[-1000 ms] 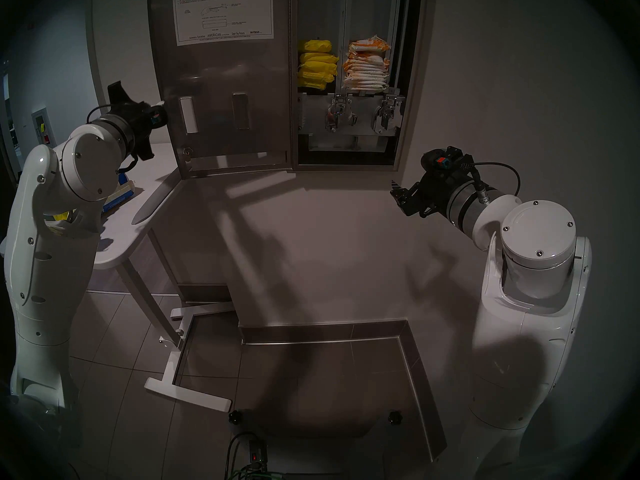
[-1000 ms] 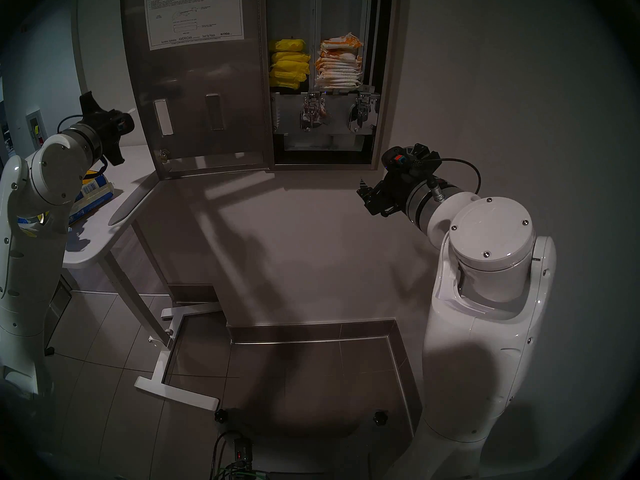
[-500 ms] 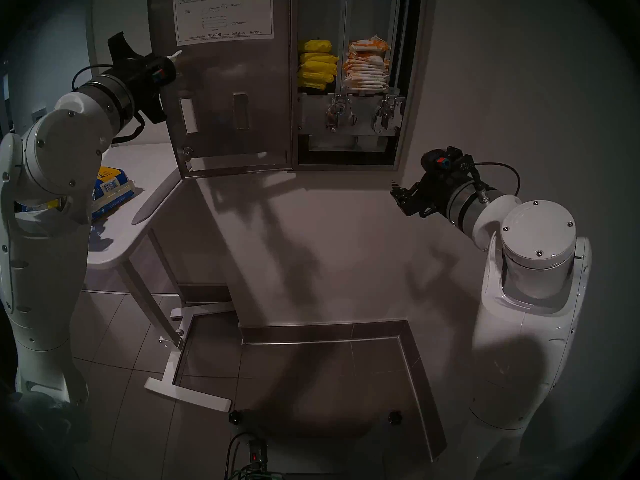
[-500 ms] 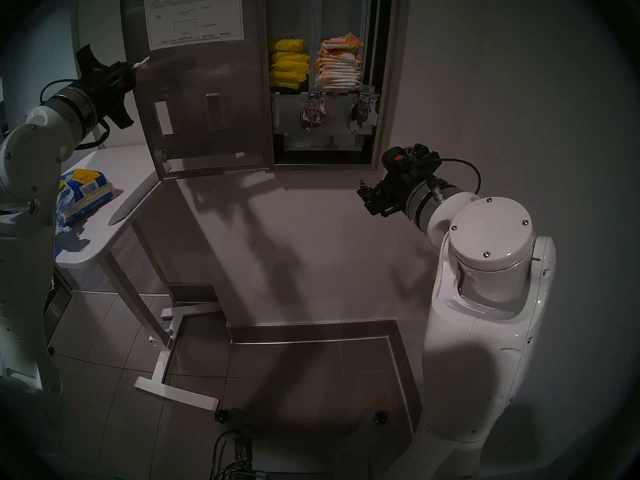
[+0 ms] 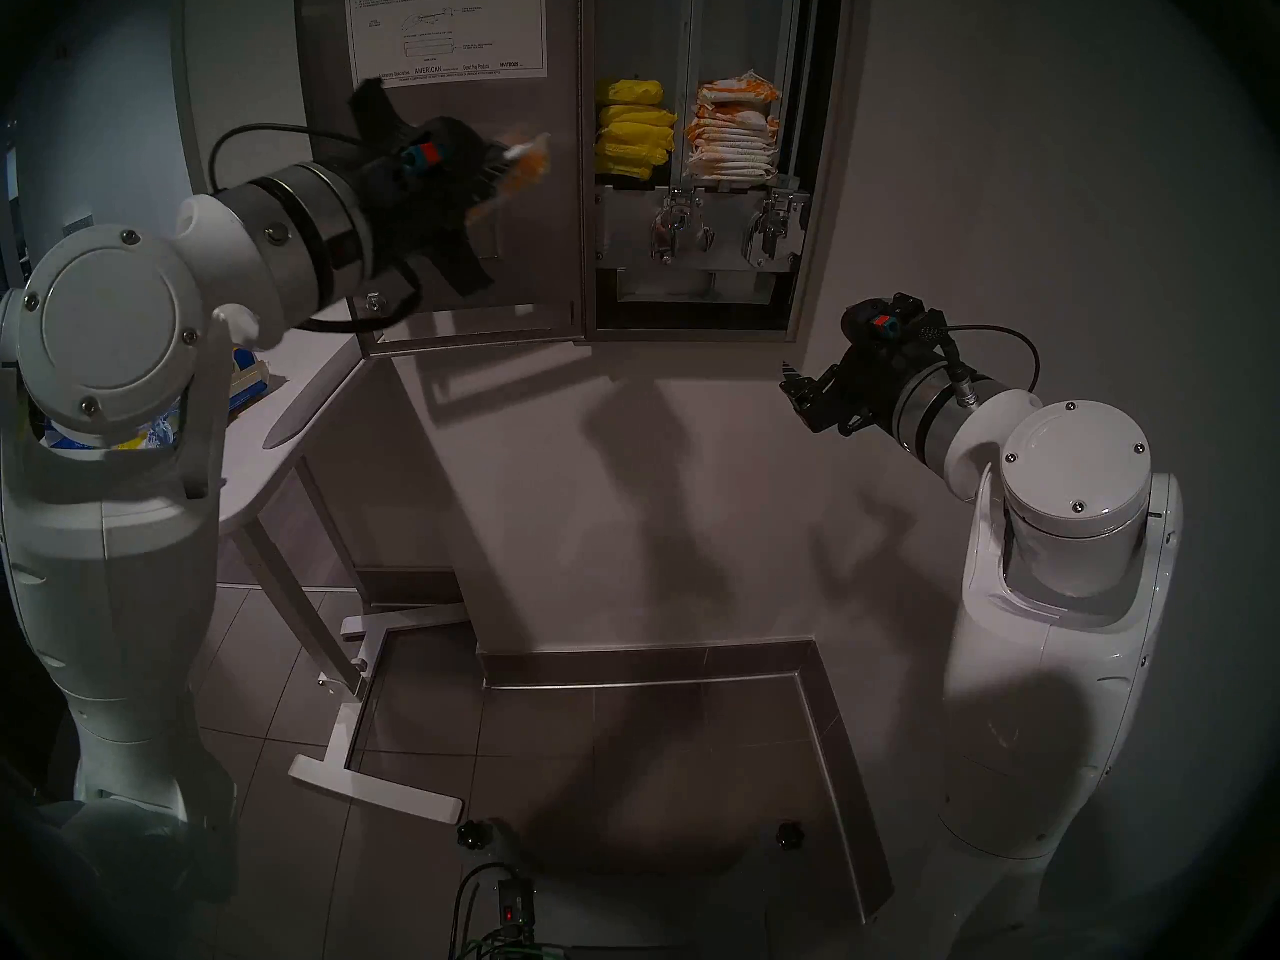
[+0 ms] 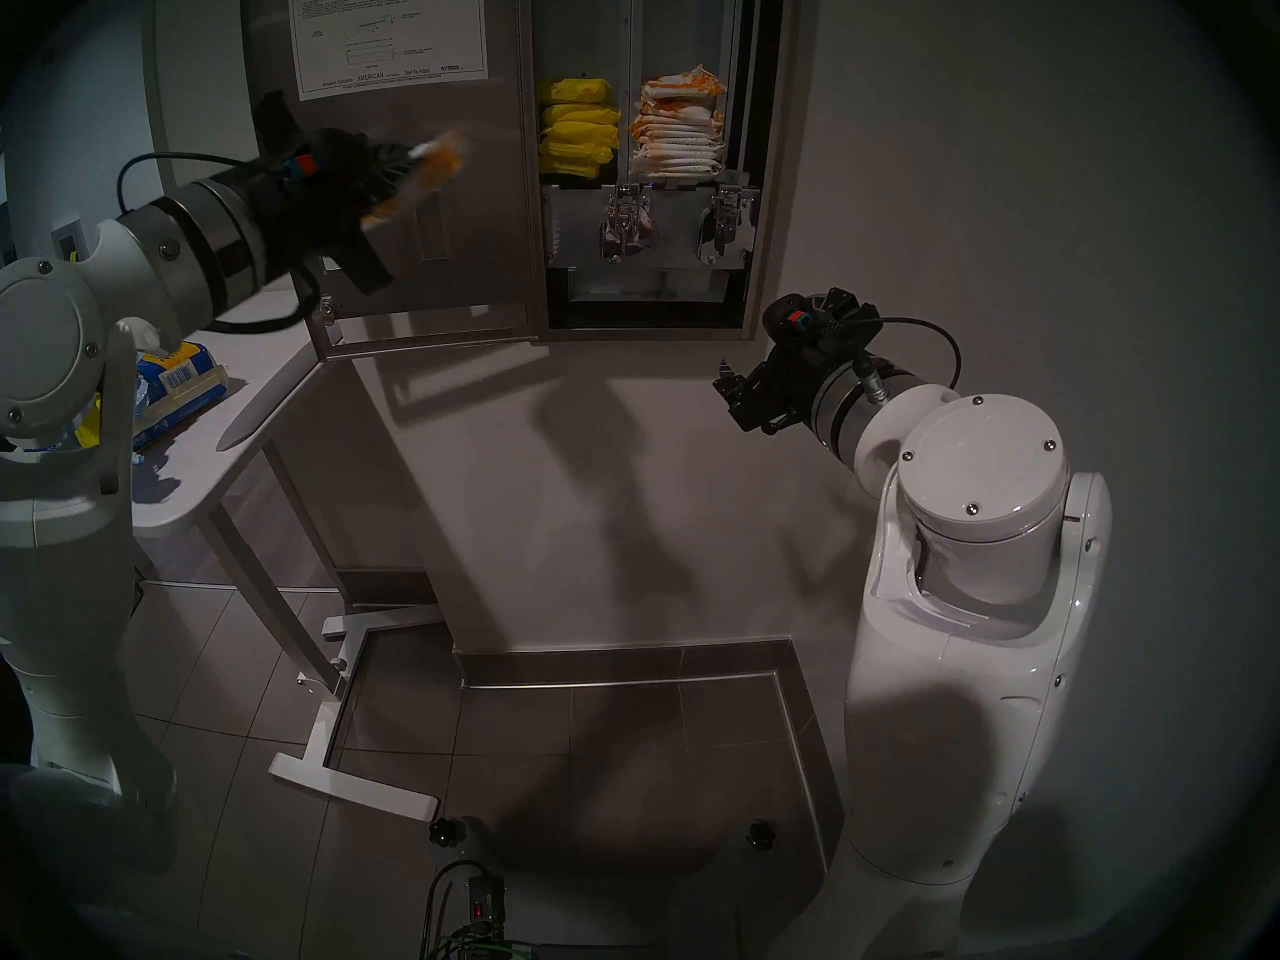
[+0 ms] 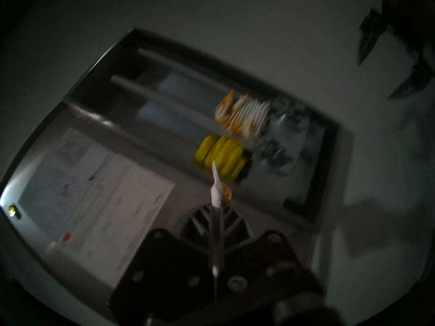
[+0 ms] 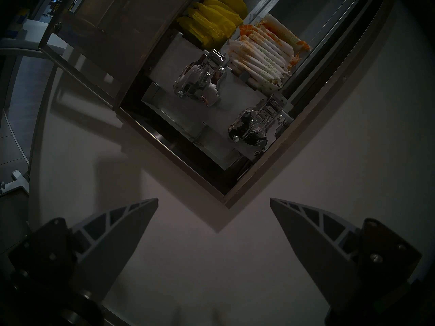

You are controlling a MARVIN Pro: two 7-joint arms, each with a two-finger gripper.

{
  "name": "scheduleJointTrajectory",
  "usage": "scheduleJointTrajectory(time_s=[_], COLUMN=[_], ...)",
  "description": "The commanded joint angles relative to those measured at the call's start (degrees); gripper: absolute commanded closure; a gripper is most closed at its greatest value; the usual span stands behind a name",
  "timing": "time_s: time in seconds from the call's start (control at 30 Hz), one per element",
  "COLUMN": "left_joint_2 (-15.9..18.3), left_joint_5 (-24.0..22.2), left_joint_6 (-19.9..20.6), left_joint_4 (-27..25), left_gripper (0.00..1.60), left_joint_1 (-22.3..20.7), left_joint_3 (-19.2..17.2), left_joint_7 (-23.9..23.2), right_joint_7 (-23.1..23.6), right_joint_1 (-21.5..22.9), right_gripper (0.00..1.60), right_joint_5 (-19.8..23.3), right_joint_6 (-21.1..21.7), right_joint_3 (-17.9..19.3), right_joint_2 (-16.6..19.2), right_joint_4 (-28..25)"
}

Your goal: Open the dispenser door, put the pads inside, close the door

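The dispenser door (image 5: 533, 259) hangs open to the left, its white instruction sheet (image 5: 447, 23) facing me. My left gripper (image 5: 502, 169) is shut on one of the pads (image 5: 528, 160), a white wrapper with orange print, blurred in front of the door's inner face. In the left wrist view this pad (image 7: 217, 192) sticks out past the closed fingertips (image 7: 220, 220). Several more pads (image 5: 734, 138) are stacked in the cabinet's right column. My right gripper (image 5: 796, 390) hangs open and empty below and right of the cabinet, its fingers (image 8: 127, 224) wide apart.
Yellow packets (image 5: 634, 131) fill the cabinet's left column. Two chrome lever mechanisms (image 5: 675, 231) sit under the stacks. A white table (image 5: 242, 474) at the left carries a blue-and-yellow bag (image 6: 180, 383). The table's base (image 5: 374, 789) lies on the tiled floor.
My left arm has risen and swung right, from beside the door's left edge to in front of its inner face, carrying the pad toward the cabinet. The right arm has not moved.
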Motion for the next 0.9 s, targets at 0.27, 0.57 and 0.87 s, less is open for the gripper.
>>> scheduleJointTrajectory(time_s=[0.27,0.57,0.87], left_joint_2=[-10.6,-14.9,-19.7], left_joint_5=[-16.5,-20.4,-18.1], left_joint_6=[-4.5,-12.0,-18.6], left_joint_4=[-1.0,-1.0,-0.9], left_gripper=[1.60,1.60,1.60], left_joint_1=[4.8,13.4,20.7], left_joint_3=[-4.1,-8.8,-10.8], left_joint_7=[-0.3,1.1,1.8], right_joint_7=[-0.5,-0.6,-0.6], right_joint_1=[1.1,1.1,1.1], right_gripper=[0.00,0.00,0.00], right_joint_5=[0.0,0.0,0.0], right_joint_6=[0.0,0.1,0.1], right_joint_3=[0.0,-0.1,-0.1], right_joint_2=[0.0,0.0,0.0], right_joint_4=[-1.6,-1.7,-1.7])
